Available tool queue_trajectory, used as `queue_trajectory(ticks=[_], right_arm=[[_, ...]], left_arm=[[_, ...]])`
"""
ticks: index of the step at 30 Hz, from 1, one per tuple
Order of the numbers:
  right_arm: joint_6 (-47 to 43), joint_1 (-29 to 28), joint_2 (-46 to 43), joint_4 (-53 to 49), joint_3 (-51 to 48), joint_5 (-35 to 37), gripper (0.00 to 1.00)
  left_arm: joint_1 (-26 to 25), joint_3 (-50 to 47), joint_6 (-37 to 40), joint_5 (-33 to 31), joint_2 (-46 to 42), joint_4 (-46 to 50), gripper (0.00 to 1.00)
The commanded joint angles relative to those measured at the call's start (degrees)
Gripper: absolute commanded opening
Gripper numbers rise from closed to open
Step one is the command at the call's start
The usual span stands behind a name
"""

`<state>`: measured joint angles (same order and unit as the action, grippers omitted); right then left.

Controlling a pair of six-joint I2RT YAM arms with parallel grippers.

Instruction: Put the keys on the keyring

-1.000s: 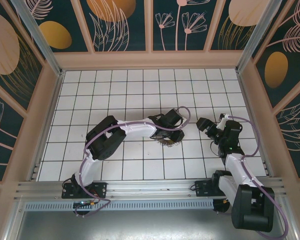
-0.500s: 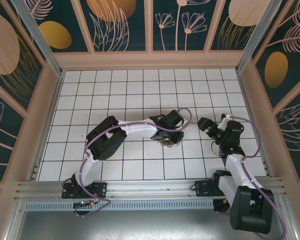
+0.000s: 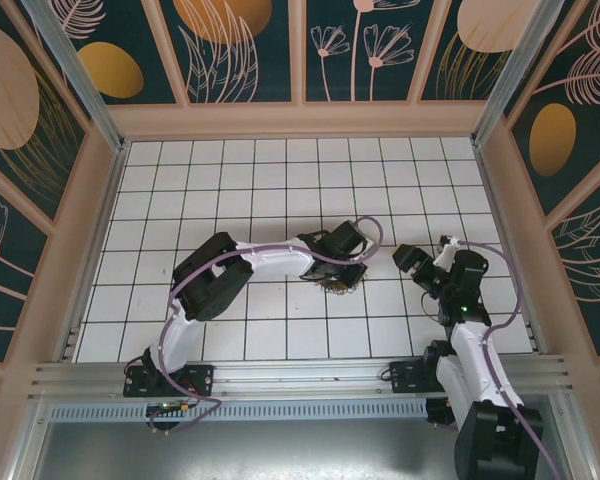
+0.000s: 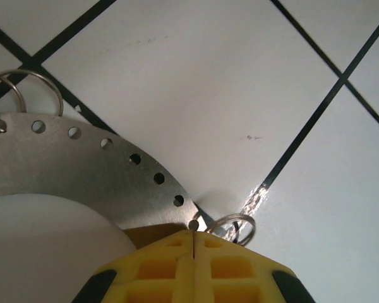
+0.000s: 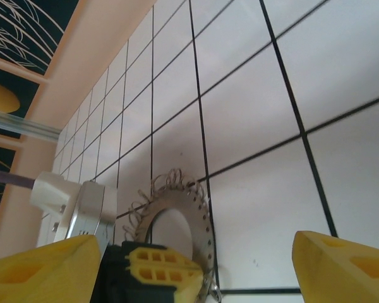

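The flat grey perforated metal keyring, fringed with wire loops, lies mid-counter with its rim under the left tool, just left of the nearer-facing right tool, whose yellow fingers stand apart, holding nothing.

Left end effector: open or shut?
Shut. On the left end effector, yellow pads meet with no gap, over the keyring at its rim.
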<state>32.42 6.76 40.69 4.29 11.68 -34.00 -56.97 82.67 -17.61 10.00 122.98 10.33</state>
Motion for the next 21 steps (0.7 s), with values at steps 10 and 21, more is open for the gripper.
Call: queue_trajectory(ticks=[10, 21], right_arm=[[2.57, -11.49, 0.06, -7.12, -0.75, -1.19, 0.66], [-2.41, -17.68, 11.69, -6.00, 4.70, 8.48, 0.61]], left_arm=[[1.61, -6.82, 0.97, 1.12, -7.88, -4.34, 0.00], [3.87, -14.36, -0.22, 3.98, -14.12, -8.69, 0.07]])
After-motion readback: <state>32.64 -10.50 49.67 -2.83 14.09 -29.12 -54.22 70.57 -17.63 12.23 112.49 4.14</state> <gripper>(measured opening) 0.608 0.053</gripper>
